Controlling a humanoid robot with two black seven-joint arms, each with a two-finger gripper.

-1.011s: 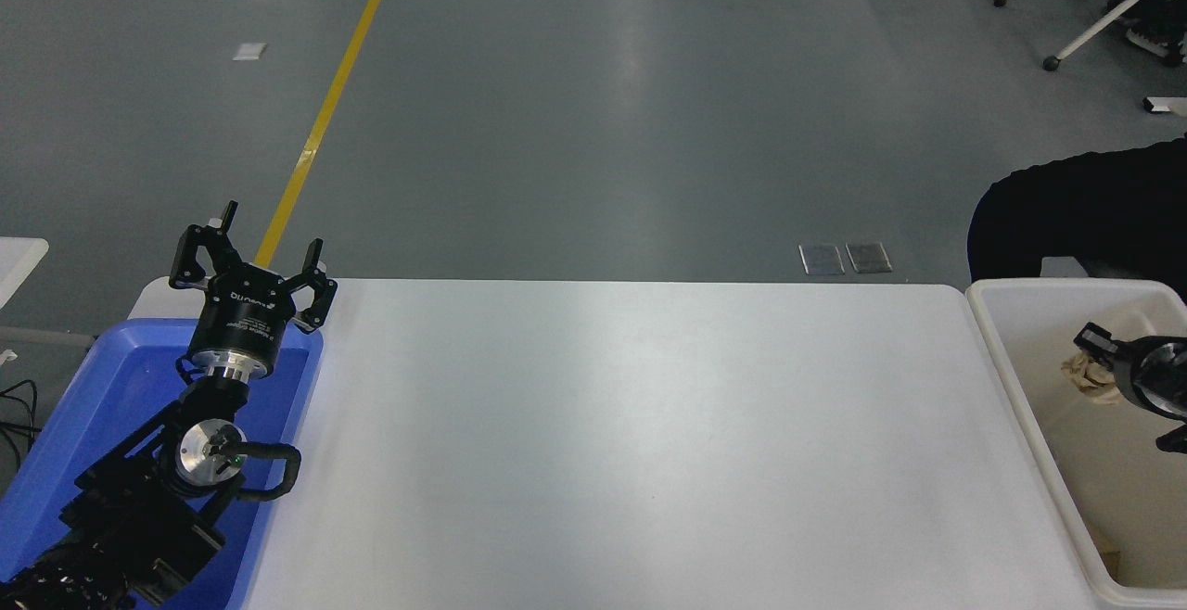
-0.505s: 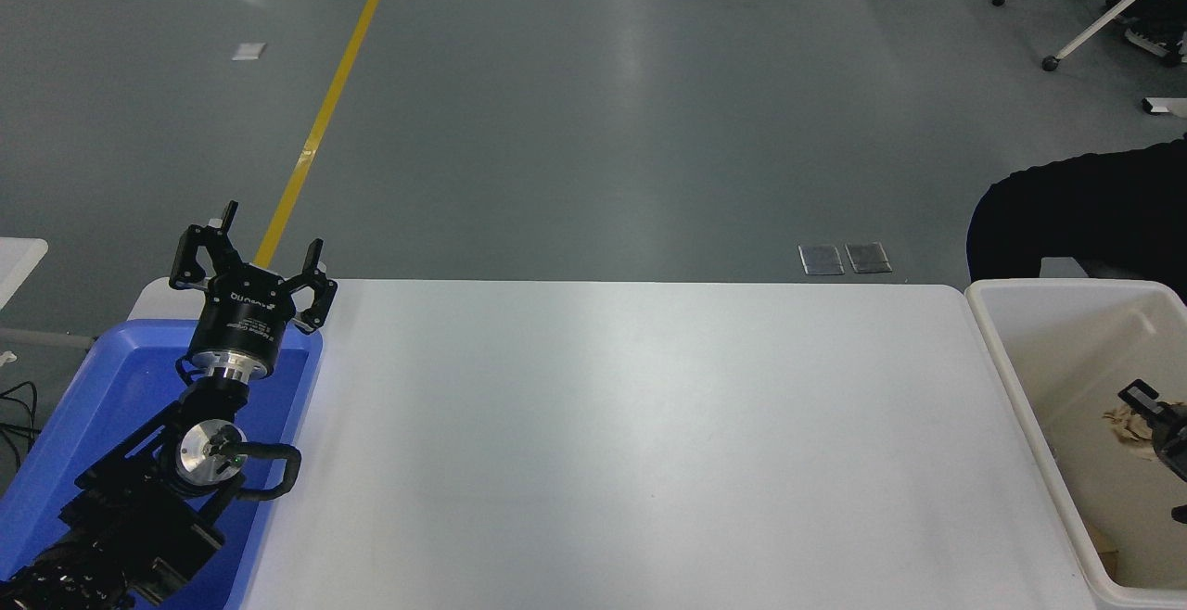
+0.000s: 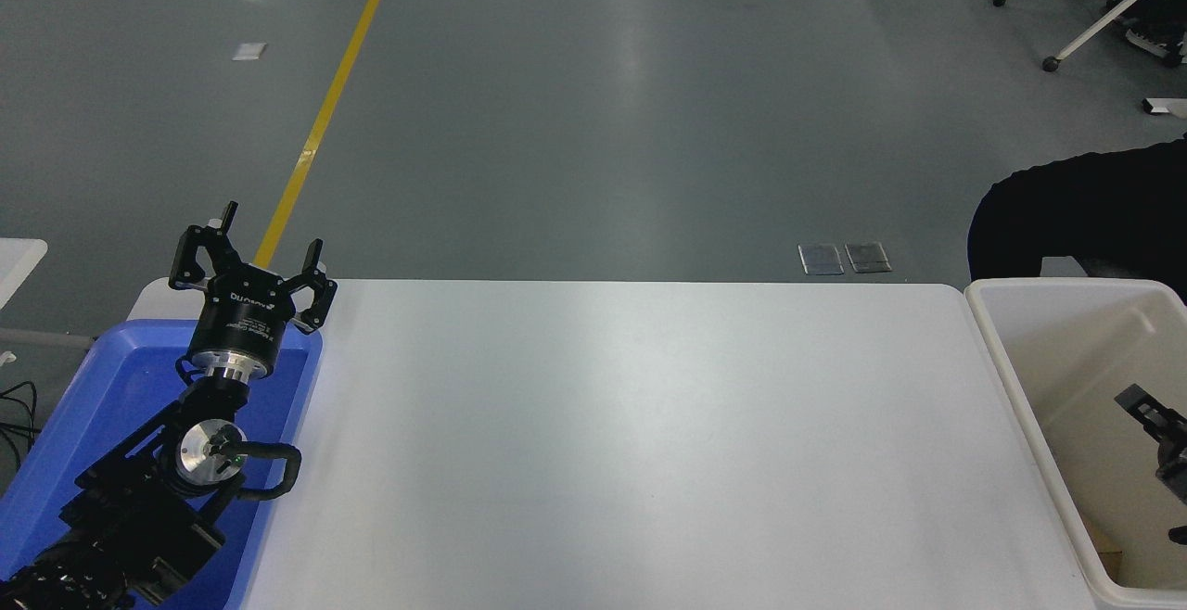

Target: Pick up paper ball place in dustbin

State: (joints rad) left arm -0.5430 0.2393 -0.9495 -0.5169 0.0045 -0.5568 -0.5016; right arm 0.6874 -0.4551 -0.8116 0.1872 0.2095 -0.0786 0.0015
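Observation:
The dustbin point(image 3: 1006, 350) is a cream plastic bin standing at the table's right end. My right gripper point(image 3: 1153, 409) reaches into it from the picture's right edge, and only a small part of it shows. No paper ball shows at the gripper; it is hidden or out of view. A small tan scrap point(image 3: 1105, 555) lies low in the bin by its near wall. My left gripper point(image 3: 252, 253) is parked open and empty over the blue tray at the lower left.
A blue plastic tray point(image 3: 111, 378) sits at the table's left end under the left arm. A person in dark clothing point(image 3: 1076, 221) is behind the bin at the far right. A white table point(image 3: 631, 443) spans the middle.
My right gripper has drawn back toward the right edge, inside the bin. The tan paper ball seen at it before no longer shows. The left arm has not moved.

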